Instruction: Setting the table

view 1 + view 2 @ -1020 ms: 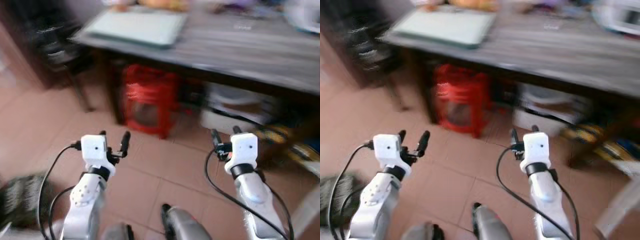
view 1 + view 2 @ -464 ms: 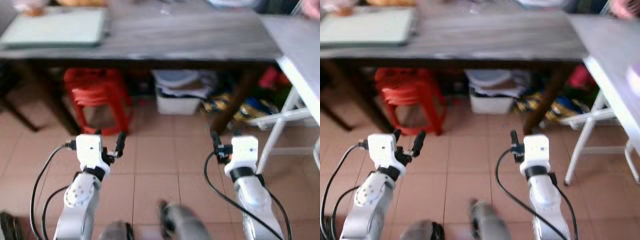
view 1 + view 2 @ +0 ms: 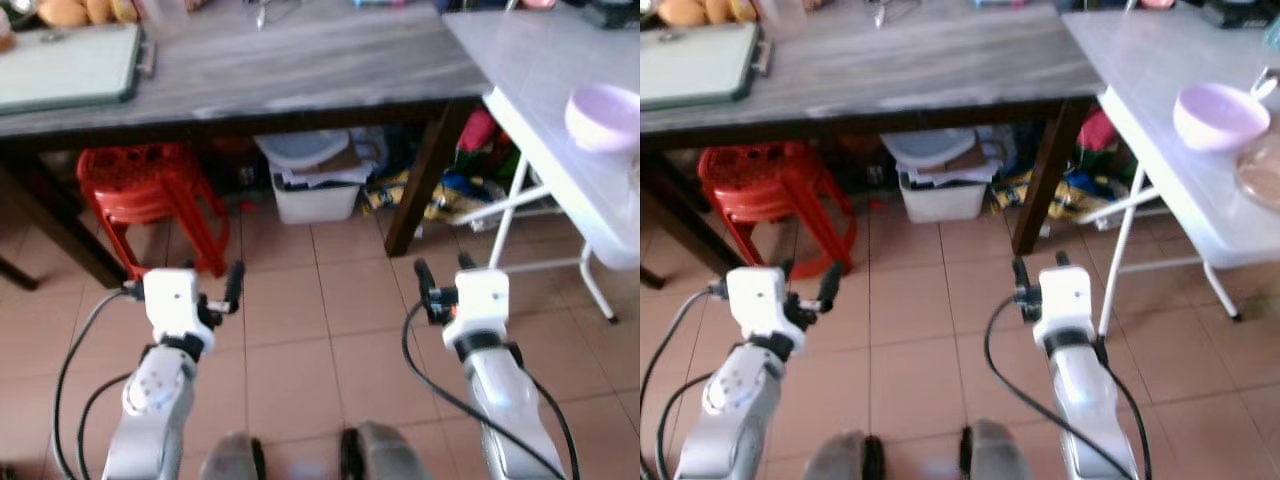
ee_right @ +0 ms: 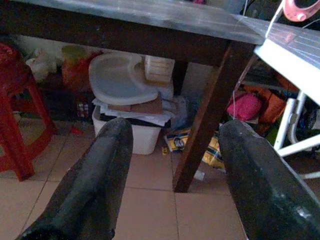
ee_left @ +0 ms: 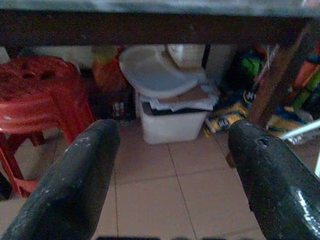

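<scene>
Both empty, fingers apart: left gripper (image 3: 212, 286), right gripper (image 3: 442, 277); approach white table (image 3: 1140, 70) squarely, toward pink bowl (image 3: 1218, 114).

Both my grippers, left gripper (image 3: 213, 285) and right gripper (image 3: 441, 277), hang over bare tiled floor (image 3: 300, 350), fingers spread, nothing between them. Ahead, the dark wooden table (image 3: 300, 70) edge caps any forward reach at that height. Under it: red plastic stools (image 3: 150, 195) block the left side, white storage bin (image 3: 315, 200) sits centre, table leg (image 3: 420, 180) right of it. White folding table (image 3: 1170, 90) with a lilac bowl (image 3: 1218, 115) closes off the right; its metal legs (image 3: 1125, 250) stand near my right arm.
</scene>
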Robot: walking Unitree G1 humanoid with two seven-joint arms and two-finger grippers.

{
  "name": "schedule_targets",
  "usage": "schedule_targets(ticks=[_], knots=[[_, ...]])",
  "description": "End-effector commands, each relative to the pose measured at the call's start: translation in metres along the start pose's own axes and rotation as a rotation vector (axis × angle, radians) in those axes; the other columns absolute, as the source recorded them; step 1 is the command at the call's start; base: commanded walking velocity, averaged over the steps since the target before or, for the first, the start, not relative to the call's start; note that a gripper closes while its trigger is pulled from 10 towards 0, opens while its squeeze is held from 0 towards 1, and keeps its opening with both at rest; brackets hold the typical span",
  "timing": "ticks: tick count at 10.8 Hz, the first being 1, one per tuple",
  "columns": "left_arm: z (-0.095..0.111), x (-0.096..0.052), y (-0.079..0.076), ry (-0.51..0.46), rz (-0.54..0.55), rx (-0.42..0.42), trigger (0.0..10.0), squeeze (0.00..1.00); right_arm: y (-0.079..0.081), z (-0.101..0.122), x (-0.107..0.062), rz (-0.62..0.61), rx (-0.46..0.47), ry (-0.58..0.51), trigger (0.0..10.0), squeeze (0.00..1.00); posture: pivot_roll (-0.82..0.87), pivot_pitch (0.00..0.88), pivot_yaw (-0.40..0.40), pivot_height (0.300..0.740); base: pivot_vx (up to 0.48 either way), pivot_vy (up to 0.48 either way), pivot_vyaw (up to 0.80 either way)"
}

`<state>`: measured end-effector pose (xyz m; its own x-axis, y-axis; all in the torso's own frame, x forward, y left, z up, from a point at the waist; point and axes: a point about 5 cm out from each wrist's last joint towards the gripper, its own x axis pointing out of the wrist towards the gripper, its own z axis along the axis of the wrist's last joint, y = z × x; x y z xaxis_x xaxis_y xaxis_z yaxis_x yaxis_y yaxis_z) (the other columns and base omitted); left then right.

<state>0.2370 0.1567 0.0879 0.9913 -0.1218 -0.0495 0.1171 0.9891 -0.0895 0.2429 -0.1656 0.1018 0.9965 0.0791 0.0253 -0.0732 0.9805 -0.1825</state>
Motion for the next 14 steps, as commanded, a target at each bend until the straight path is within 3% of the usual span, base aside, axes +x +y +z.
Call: schedule_targets(ticks=[1, 6, 10, 11, 12, 14], knots=[[0.0, 0.0, -0.003, 0.005, -0.005, 0.002, 10.0, 0.0, -0.004, 0.003, -0.001, -0.004, -0.018, -0.015, 10.0, 0.0, -0.05, 0.179, 0.016, 0.74, 0.0, -0.442, 0.0], [0.0, 0.0, -0.005, 0.002, -0.009, 0.019, 10.0, 0.0, -0.005, 0.009, 0.005, 0.012, -0.048, -0.042, 10.0, 0.0, -0.05, 0.175, 0.006, 0.74, 0.0, -0.435, 0.0], [0.002, 0.002, -0.005, 0.0, -0.03, 0.039, 10.0, 0.0, -0.001, 0.009, 0.006, 0.013, -0.037, -0.046, 10.0, 0.0, -0.05, 0.201, 0.023, 0.74, 0.297, -0.373, 0.0], [0.003, 0.003, -0.005, -0.003, -0.03, 0.042, 10.0, 0.0, -0.001, 0.012, 0.009, 0.007, -0.027, -0.06, 10.0, 0.38, -0.04, 0.194, 0.026, 0.74, 0.304, -0.368, 0.0], [0.004, 0.003, -0.005, -0.005, -0.031, 0.042, 10.0, 0.0, -0.001, 0.014, 0.011, 0.006, -0.026, -0.068, 10.0, 1.0, -0.04, 0.195, 0.027, 0.74, 0.307, -0.364, 0.0], [0.004, 0.003, -0.005, -0.009, -0.021, 0.034, 10.0, 0.0, 0.0, 0.013, 0.011, 0.007, -0.025, -0.069, 10.0, 1.0, -0.04, 0.195, 0.027, 0.74, 0.0, 0.0, 0.0]])
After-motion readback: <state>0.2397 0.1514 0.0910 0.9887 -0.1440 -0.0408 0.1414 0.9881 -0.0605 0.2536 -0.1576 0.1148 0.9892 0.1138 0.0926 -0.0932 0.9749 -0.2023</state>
